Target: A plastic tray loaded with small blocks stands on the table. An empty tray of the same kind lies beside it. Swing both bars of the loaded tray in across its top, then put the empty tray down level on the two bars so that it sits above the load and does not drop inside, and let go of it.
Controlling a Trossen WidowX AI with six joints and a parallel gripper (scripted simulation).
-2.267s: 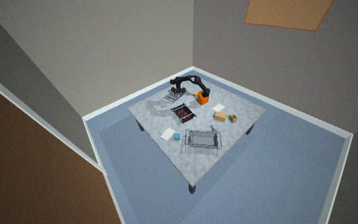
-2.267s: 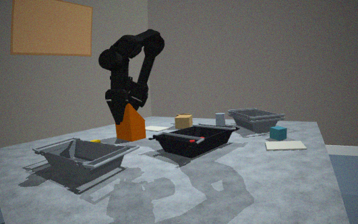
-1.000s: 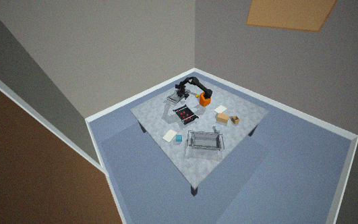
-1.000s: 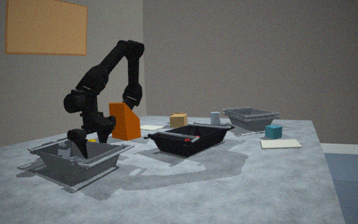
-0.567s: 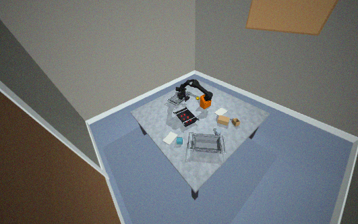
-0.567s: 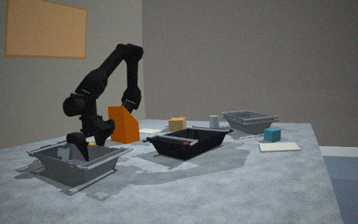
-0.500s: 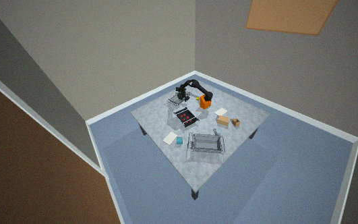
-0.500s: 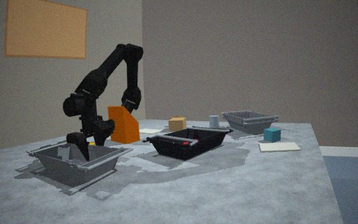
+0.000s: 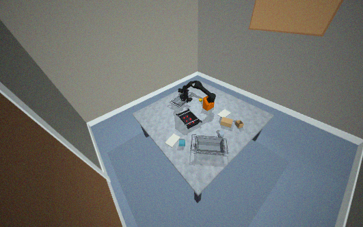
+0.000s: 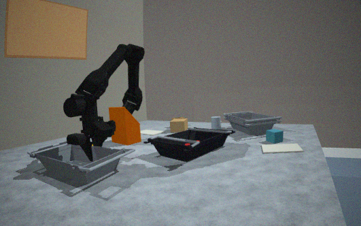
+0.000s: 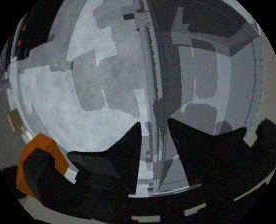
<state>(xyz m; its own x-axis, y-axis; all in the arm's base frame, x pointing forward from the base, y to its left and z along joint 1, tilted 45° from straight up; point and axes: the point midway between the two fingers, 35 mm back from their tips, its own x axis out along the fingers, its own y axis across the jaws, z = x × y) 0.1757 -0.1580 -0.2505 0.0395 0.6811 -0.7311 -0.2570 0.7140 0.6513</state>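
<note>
The black loaded tray [image 9: 181, 119] [image 10: 170, 150] stands mid-table with red blocks [image 9: 187, 119] [image 10: 187, 144] inside. Its near wire bar [image 10: 178, 139] and far bar [image 10: 214, 131] appear to lie across its top near its ends. The grey empty tray [image 10: 78, 175] [image 11: 204, 75] stands upright beside it, its own bars out at its ends. My gripper [image 9: 185, 99] [image 10: 94, 152] [image 11: 154, 123] points down over one side wall of the grey tray. One finger is inside the tray, the other outside. The fingers are partly open, with a visible gap beside the wall between them.
An orange block [image 9: 208, 103] [image 10: 122, 127] stands by the arm's base, with a small yellow block [image 9: 200, 100] near it. Another grey tray [image 9: 210, 145] [image 10: 251, 126], a tan box [image 9: 226, 122] [image 10: 179, 125], a teal block [image 9: 182, 142] [image 10: 274, 136] and a white card [image 9: 173, 140] [image 10: 282, 148] stand farther off.
</note>
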